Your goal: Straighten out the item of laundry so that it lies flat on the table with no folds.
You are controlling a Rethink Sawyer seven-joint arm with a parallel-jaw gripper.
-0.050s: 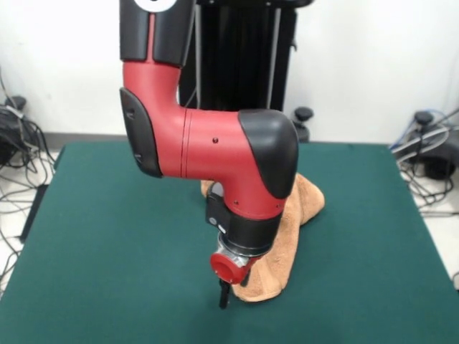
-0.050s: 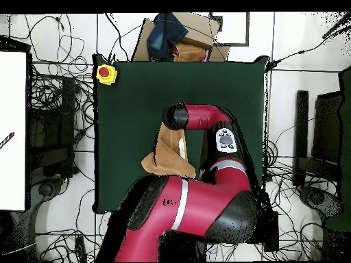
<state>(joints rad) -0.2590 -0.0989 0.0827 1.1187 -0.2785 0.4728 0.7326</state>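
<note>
The item of laundry (image 1: pixel 297 208) is a peach-orange towel, bunched into a long folded ridge on the green table (image 1: pixel 107 236). It runs from behind the arm's elbow toward the near edge. Its near end stands raised at my gripper (image 1: pixel 228 295), which points straight down, reaches table level and is open at that end. From overhead, the item of laundry (image 2: pixel 166 154) shows as a narrow crumpled strip near the middle of the table (image 2: pixel 130 103), half covered by the arm. The gripper itself is hidden there under the black wrist (image 2: pixel 176 115).
A yellow box with a red button (image 2: pixel 106 73) sits on one table corner. Cardboard and dark cloth (image 2: pixel 179 38) lie past the table's far edge in the overhead view. Cables cover the floor on all sides.
</note>
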